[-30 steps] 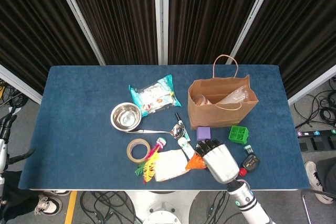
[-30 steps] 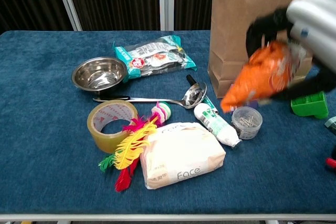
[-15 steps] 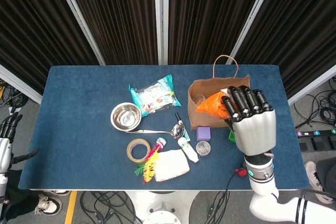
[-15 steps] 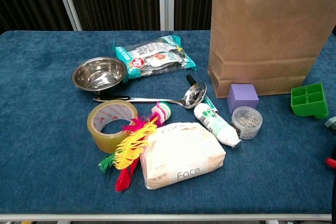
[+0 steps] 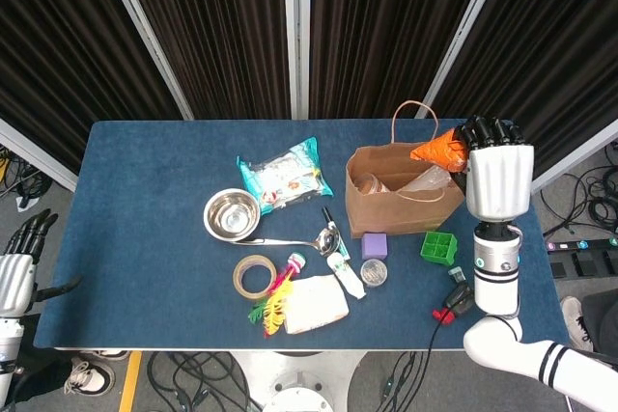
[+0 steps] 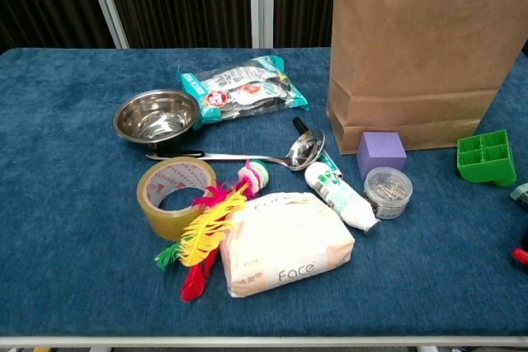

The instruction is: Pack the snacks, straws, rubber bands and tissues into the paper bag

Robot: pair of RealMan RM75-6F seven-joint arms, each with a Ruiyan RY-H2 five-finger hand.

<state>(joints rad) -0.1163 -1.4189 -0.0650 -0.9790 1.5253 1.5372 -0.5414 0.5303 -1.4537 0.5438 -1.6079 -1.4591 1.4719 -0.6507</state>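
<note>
My right hand (image 5: 494,166) is raised over the right end of the open paper bag (image 5: 386,207) and holds an orange snack packet (image 5: 440,150) above the bag's rim. Inside the bag I see clear wrapped items. The teal snack pack (image 5: 284,174) lies left of the bag, also in the chest view as the teal snack pack (image 6: 241,89). A tissue pack (image 5: 315,304) lies near the front edge, shown as the tissue pack (image 6: 285,251) marked "Face". My left hand (image 5: 17,272) hangs off the table's left side, holding nothing, fingers apart.
A steel bowl (image 5: 232,214), ladle (image 5: 314,238), tape roll (image 5: 254,277), feather toy (image 5: 272,301), white tube (image 6: 339,195), purple cube (image 5: 375,245), round clear jar (image 6: 387,190) and green divided box (image 5: 438,246) lie around the bag. A dark device (image 5: 457,299) sits near the front right.
My right hand has carried the orange snack packet up and further right, from in front of the bag to over its right end. The left hand has shifted slightly.
</note>
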